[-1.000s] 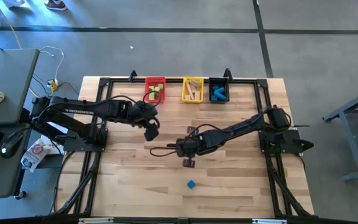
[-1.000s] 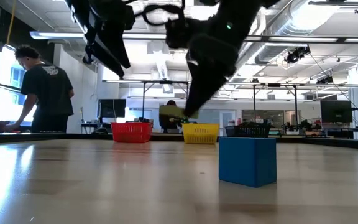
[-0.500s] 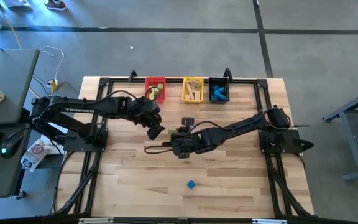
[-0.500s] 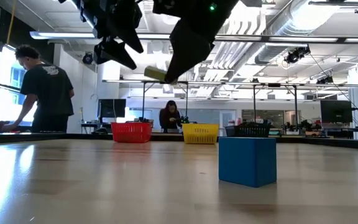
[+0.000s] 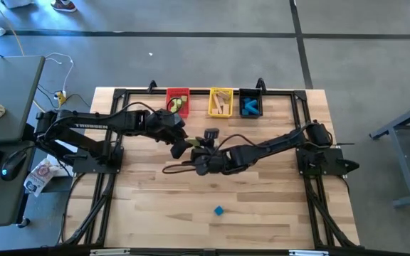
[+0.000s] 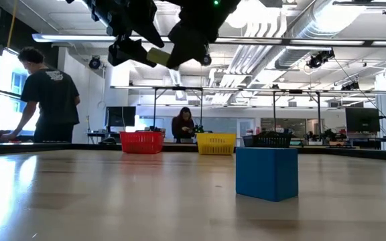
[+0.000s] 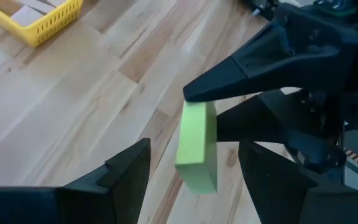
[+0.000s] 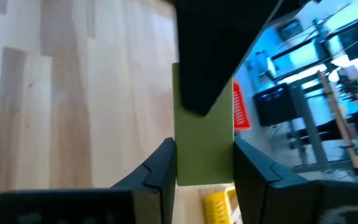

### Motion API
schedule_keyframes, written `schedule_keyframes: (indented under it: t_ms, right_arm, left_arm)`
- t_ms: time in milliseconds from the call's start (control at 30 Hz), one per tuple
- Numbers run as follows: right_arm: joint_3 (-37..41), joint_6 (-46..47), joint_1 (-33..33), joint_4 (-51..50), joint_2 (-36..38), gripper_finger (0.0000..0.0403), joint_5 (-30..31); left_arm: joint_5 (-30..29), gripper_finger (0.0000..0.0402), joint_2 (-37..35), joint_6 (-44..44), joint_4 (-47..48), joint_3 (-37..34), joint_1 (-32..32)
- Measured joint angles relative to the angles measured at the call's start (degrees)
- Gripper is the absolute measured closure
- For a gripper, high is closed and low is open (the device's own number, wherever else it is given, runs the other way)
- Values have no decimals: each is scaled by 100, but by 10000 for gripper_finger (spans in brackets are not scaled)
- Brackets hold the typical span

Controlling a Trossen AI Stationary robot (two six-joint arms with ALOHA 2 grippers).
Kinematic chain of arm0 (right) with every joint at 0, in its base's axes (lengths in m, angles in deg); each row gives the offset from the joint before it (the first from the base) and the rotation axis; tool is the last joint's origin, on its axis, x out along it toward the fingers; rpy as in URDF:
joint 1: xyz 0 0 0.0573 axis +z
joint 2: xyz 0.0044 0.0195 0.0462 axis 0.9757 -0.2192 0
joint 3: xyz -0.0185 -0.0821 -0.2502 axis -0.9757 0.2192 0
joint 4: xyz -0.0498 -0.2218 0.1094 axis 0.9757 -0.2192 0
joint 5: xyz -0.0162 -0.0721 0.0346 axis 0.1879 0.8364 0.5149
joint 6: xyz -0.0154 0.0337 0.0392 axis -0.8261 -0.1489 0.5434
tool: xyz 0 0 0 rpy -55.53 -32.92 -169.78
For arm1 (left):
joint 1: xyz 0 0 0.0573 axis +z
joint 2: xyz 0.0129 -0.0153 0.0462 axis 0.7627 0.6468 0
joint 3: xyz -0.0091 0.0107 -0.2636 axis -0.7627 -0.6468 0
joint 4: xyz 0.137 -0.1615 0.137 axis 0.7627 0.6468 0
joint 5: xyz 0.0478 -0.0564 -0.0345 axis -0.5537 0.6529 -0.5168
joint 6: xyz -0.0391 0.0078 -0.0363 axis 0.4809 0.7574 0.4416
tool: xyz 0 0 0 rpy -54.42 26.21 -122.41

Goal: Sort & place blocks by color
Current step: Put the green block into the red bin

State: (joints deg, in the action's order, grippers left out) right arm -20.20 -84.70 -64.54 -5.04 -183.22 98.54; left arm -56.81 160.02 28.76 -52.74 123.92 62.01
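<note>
A light green bar block (image 7: 197, 149) is high above the table, in the grip of my right gripper (image 8: 202, 146), which is shut on it. In the low view the block (image 6: 156, 57) shows between the two arms. My left gripper (image 7: 194, 148) is open. Its two fingers stand on either side of the block's free end, with a gap on each side. In the high view both grippers meet over the table's middle, left (image 5: 185, 146) and right (image 5: 199, 151). A blue cube (image 5: 219, 210) rests flat on the table nearer the near edge. My right gripper pinches the green block between its two fingers on opposite faces of one end (image 8: 204, 158). It reaches in from the table's right, slanting down. The block is lifted clear of the table, and its other end (image 7: 199, 177) points toward my left gripper.
Three bins stand in a row at the far edge: red (image 5: 177, 102) with green blocks, yellow (image 5: 221, 102) with tan blocks, black (image 5: 250, 104) with blue ones. The blue cube (image 6: 267, 173) stands close to the low camera. People are in the room beyond the table.
My right gripper has carried the green block upward and toward the table's left and far side. My left gripper has moved right toward it, and its open fingers now stand around the block's free end.
</note>
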Motion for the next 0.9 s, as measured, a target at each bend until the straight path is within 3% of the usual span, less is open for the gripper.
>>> schedule_keyframes:
  t_ms: [467,900]
  right_arm:
    - [0,-549,-70,477,0,306,218]
    - [0,-613,-92,478,0,306,315]
  left_arm:
    - [-300,182,0,-355,-149,0,4]
    - [-281,296,0,-831,-241,0,4]
